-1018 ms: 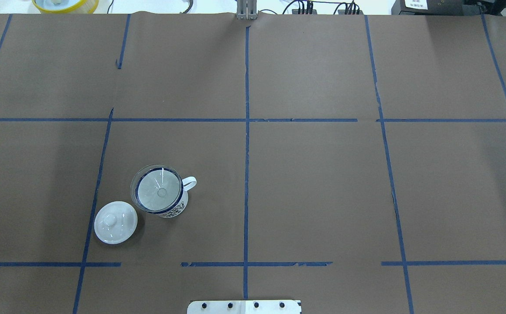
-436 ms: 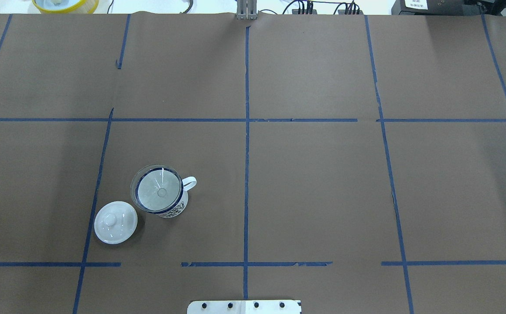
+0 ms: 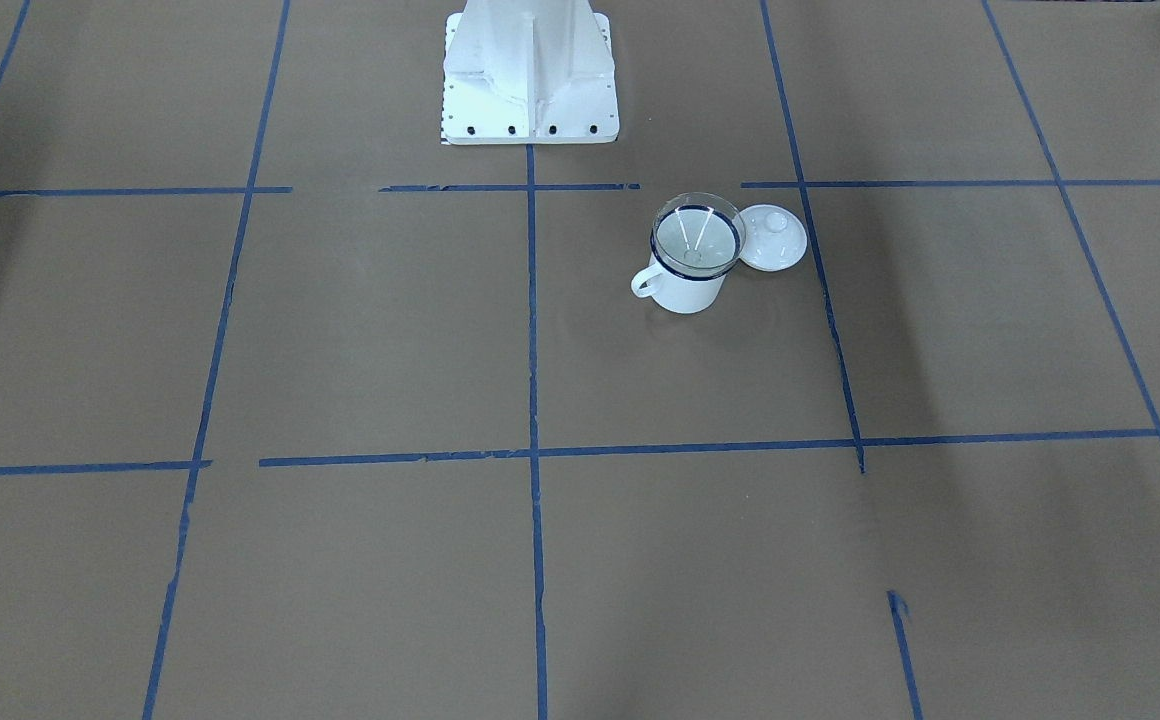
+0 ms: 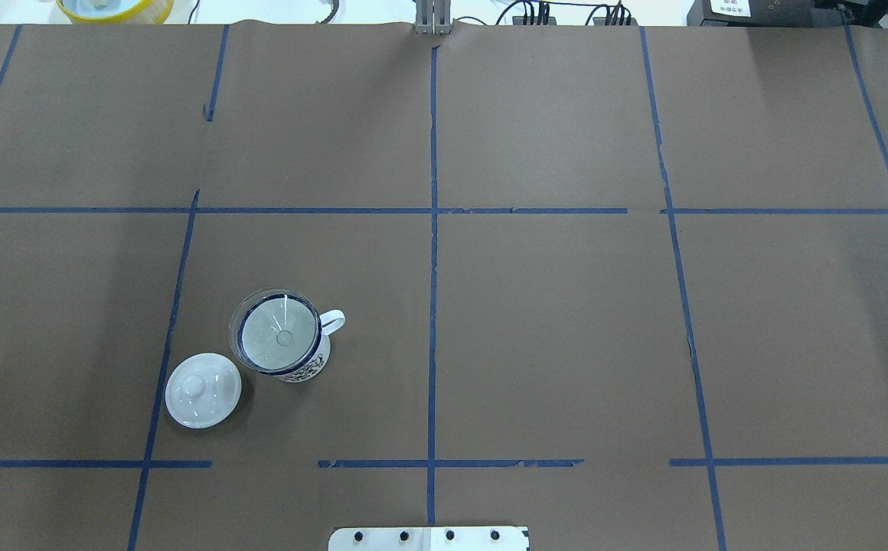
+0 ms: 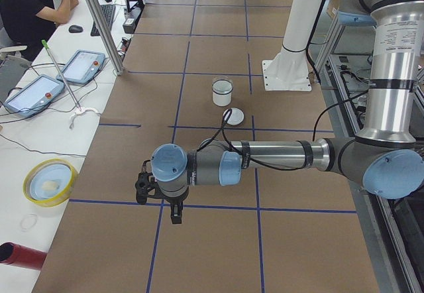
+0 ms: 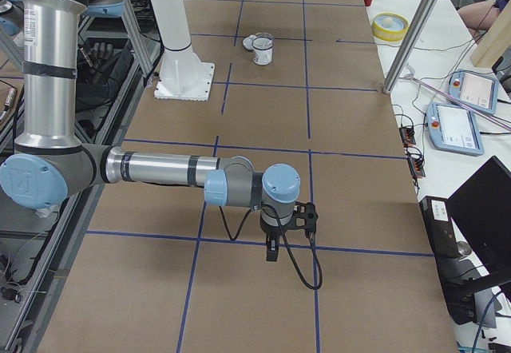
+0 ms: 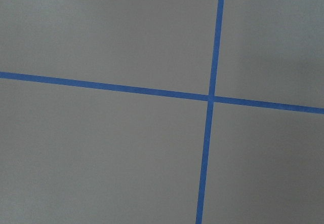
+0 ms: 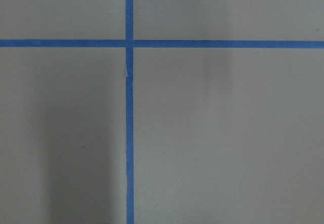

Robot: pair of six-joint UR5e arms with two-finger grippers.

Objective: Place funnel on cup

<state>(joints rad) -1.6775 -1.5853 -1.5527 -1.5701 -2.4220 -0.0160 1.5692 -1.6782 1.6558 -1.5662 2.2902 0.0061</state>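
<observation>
The clear funnel point(image 4: 275, 337) sits mouth up in the top of the white mug, the cup point(image 4: 315, 366), at the table's near left; its handle points right. Both also show in the front view, the funnel point(image 3: 697, 235) on the cup point(image 3: 688, 290). My left gripper point(image 5: 175, 213) shows only in the exterior left view, pointing down over a tape crossing far from the cup; I cannot tell whether it is open or shut. My right gripper point(image 6: 271, 251) shows only in the exterior right view, likewise far from the cup and unreadable. The wrist views show only brown paper and blue tape.
A white knobbed lid point(image 4: 203, 389) lies on the table just beside the cup. The white robot pedestal point(image 3: 530, 70) stands at the table's near edge. A yellow bowl point(image 5: 50, 181), tablets and a seated person point(image 5: 33, 8) are on the operators' side.
</observation>
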